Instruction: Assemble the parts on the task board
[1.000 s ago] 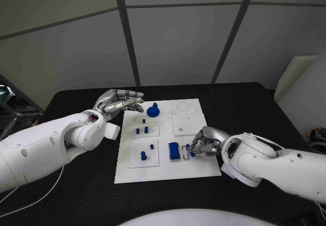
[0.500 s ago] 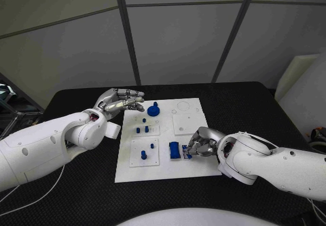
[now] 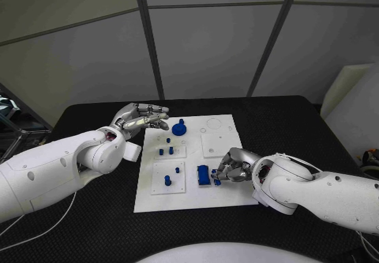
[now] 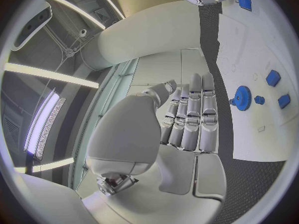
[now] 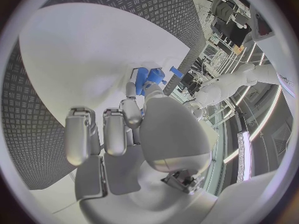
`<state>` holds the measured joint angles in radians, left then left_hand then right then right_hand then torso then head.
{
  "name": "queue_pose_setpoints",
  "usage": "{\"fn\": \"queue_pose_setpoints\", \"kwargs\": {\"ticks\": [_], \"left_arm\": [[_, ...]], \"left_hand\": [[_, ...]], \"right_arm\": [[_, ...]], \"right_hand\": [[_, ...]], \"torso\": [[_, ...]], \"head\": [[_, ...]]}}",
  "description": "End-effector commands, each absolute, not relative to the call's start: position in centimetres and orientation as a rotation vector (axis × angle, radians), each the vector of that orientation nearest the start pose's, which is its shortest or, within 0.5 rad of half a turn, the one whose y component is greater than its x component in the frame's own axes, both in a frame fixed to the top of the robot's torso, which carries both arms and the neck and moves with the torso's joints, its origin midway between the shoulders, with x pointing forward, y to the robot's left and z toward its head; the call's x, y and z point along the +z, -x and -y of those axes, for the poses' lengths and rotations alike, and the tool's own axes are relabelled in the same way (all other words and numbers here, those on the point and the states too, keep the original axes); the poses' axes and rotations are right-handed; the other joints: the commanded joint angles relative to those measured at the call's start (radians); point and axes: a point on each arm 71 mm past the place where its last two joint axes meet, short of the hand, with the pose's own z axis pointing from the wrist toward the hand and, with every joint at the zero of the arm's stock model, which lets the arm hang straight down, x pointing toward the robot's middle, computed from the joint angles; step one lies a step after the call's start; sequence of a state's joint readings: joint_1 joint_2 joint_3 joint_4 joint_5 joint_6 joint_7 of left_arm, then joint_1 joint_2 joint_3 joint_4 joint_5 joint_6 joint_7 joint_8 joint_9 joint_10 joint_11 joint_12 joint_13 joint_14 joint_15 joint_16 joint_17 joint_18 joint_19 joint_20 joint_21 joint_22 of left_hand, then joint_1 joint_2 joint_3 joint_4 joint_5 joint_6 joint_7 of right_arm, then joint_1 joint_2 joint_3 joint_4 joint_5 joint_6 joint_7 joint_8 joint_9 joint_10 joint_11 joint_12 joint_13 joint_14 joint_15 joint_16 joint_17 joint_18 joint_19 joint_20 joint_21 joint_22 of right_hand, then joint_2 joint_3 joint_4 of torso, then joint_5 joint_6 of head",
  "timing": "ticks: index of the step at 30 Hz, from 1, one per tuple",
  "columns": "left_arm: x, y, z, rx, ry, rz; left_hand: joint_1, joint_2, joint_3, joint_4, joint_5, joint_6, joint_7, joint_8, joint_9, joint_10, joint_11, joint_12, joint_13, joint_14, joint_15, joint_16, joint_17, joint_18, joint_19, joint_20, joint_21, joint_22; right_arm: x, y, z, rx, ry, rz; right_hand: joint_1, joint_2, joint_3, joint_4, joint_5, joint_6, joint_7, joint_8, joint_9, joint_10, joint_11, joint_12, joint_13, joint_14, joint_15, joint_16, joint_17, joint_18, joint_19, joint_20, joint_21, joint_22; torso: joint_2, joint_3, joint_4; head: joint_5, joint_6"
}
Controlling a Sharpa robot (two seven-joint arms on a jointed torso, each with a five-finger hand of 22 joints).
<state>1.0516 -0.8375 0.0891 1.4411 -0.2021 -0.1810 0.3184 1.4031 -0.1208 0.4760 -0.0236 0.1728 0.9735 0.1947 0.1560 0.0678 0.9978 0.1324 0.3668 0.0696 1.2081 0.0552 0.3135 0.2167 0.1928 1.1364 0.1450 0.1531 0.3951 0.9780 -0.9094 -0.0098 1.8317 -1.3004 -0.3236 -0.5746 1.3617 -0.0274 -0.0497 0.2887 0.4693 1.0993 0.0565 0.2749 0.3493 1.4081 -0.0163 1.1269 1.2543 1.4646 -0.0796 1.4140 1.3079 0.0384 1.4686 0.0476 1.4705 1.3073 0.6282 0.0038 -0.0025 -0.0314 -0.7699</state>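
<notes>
Fingers of the left hand (image 3: 141, 118) are lying straight and side by side in the left wrist view, hovering off the board's ten o'clock corner with nothing in them. Just past their tips, toward three o'clock, the blue gear (image 3: 179, 130) is standing on the task board (image 3: 189, 193); its toothed rim looks rigid and light, a printed plastic piece by my reading, and it would be best taken by the raised hub at its centre or pinched across the rim, since the teeth give some purchase. Further toward six o'clock, small blue pegs (image 3: 164, 150) are sitting in their plate, and a short blue peg and a taller blue post (image 3: 166, 180) are standing in the plate below; these are slim and probably prone to tipping, so a fingertip pinch near the top would suit them. At about four o'clock on the board the blue block (image 3: 203, 175) is lying flat, hard-edged and likely smooth enough to slip under a loose pinch. The right hand (image 3: 234, 166) is bending its fingers onto a small blue part (image 5: 148, 78) beside that block; whether it is truly gripping the piece or only pressing on it, I cannot tell.
</notes>
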Motion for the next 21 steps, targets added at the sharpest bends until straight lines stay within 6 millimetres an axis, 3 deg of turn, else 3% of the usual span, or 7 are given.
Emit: {"fn": "queue_pose_setpoints", "kwargs": {"ticks": [1,13,21], "left_arm": [[-21.04,-48.94,-22.25,-1.547,1.027,-1.54],[-21.05,-48.91,-22.34,-1.546,1.029,-1.544],[-21.06,-48.9,-22.34,-1.546,1.029,-1.546]], "left_hand": [[-0.004,0.005,-0.006,0.0,-0.004,-0.002,0.009,0.004,-0.002,0.003,0.0,-0.006,-0.001,0.006,0.001,-0.003,0.002,-0.013,0.009,0.0,-0.005,-0.001],[-0.005,0.005,-0.006,0.0,-0.004,-0.002,0.009,0.004,-0.002,0.003,0.001,-0.007,-0.001,0.007,0.001,-0.005,0.002,-0.013,0.01,0.0,-0.006,-0.003],[-0.005,0.005,-0.006,0.001,-0.004,-0.003,0.009,0.003,-0.002,0.003,0.001,-0.007,-0.001,0.007,0.001,-0.006,0.002,-0.013,0.01,0.0,-0.006,-0.003]], "right_arm": [[-25.5,-38.64,17.19,0.533,-0.236,-2.051],[-25.33,-38.8,17.29,0.495,-0.158,-2.018],[-25.38,-38.84,17.22,0.486,-0.134,-2.021]], "right_hand": [[-0.008,0.001,-0.009,0.0,0.002,0.01,-0.001,0.008,0.004,0.007,-0.002,0.006,0.002,0.06,0.002,0.004,0.013,-0.008,0.018,-0.008,0.004,0.176],[-0.01,0.002,-0.016,-0.003,0.003,0.02,-0.01,0.025,0.018,0.013,-0.009,0.016,0.011,0.061,-0.003,0.005,0.015,-0.008,0.02,-0.012,0.006,0.178],[-0.066,-0.002,-0.058,0.002,-0.034,0.015,-0.01,0.044,0.037,0.016,-0.009,0.019,0.015,0.06,-0.005,0.004,0.015,-0.008,0.019,-0.016,0.004,0.177]], "torso": [[0.001,-0.0003,0.0005],[0.0,0.0002,0.0],[0.001,0.0006,0.0003]], "head": [[0.0,0.0],[0.0,-0.003],[0.0,-0.003]]}}
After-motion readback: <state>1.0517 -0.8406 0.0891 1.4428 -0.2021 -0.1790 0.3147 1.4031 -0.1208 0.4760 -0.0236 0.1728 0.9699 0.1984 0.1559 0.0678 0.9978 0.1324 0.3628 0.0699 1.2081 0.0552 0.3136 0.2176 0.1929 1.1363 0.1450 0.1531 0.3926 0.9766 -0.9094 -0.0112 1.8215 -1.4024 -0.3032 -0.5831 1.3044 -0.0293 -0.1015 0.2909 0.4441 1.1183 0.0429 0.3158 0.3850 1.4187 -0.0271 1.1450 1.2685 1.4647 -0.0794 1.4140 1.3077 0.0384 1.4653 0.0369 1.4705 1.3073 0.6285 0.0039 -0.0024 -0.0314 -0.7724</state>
